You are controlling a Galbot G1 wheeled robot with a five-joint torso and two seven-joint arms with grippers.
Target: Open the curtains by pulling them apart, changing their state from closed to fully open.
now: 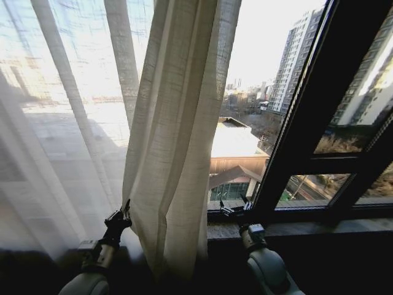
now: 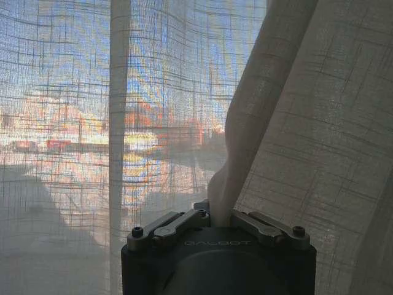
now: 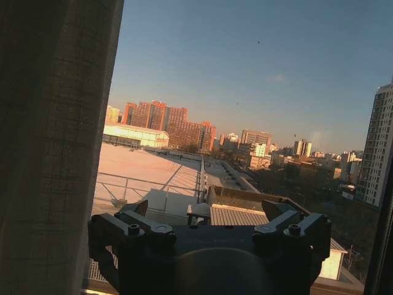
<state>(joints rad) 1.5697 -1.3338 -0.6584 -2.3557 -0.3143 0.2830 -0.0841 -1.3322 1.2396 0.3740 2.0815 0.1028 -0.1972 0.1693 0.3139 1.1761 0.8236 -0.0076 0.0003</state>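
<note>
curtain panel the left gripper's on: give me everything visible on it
The curtain panel is sheer cream fabric with a linen-like weave, hanging in long vertical pleats. It is gathered into a bunch near mid-window, bare glass to its right, and its hem reaches down past the sill. The left gripper is shut on a fold at its left edge. The right gripper is open and apart from it, over the sill.

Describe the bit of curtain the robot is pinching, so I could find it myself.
Start at the window's dark frame, then move left to the bunched cream curtain. Low on its left edge, the left end effector pinches one fold, unlike the free-hanging pleats beside it.
</note>
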